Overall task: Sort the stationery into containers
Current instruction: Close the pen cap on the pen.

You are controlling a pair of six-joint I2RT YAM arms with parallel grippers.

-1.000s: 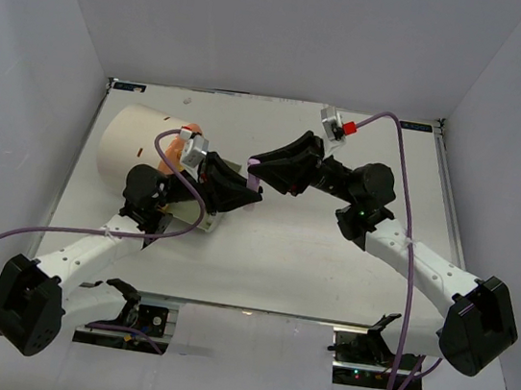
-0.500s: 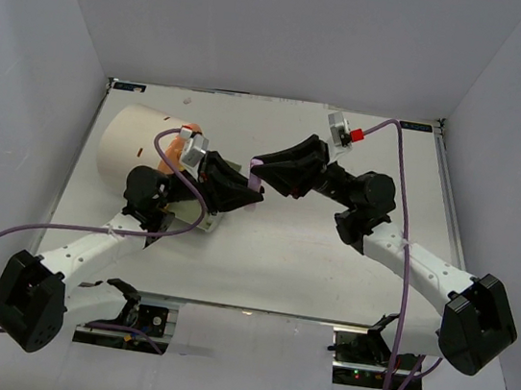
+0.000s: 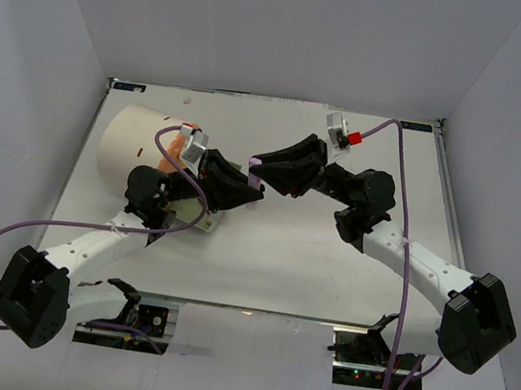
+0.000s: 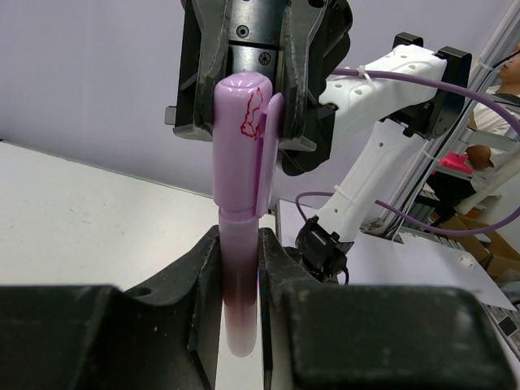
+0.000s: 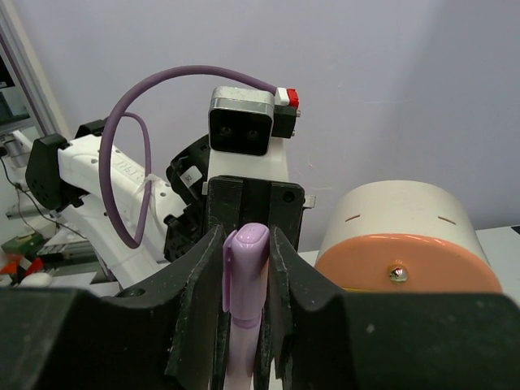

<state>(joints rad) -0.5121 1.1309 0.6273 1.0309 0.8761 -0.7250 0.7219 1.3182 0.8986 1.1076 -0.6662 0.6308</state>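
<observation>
1. The left gripper (image 4: pixel 240 268) is clenching the lower barrel of a pale purple plastic pen (image 4: pixel 237 154), with one black finger pressing on each side of the shaft.
2. The right gripper (image 5: pixel 246 260) is grasping the same pen at its other end, its fingers squeezing the rounded cap that carries the clip.
3. The pen is hanging in the air between the two grippers, above the middle of the white table (image 3: pixel 329 263), and is touching only the fingers.
4. In the left wrist view, a thin red scribble is showing on the cap, just beside the clip.
5. The two grippers are meeting nose to nose, so each wrist camera is looking straight at the other gripper.
6. The large cream cylinder container with an orange round face (image 3: pixel 132 143) is lying on its side at the far left of the table, close behind the left wrist.
7. The pen is sitting to the right of that container and apart from it.
8. In the right wrist view, a small brass knob (image 5: pixel 396 274) is showing on the orange face, and two short dashes are showing on the cream wall above it.
9. A purple cable (image 3: pixel 185 177) is looping over the left arm.
</observation>
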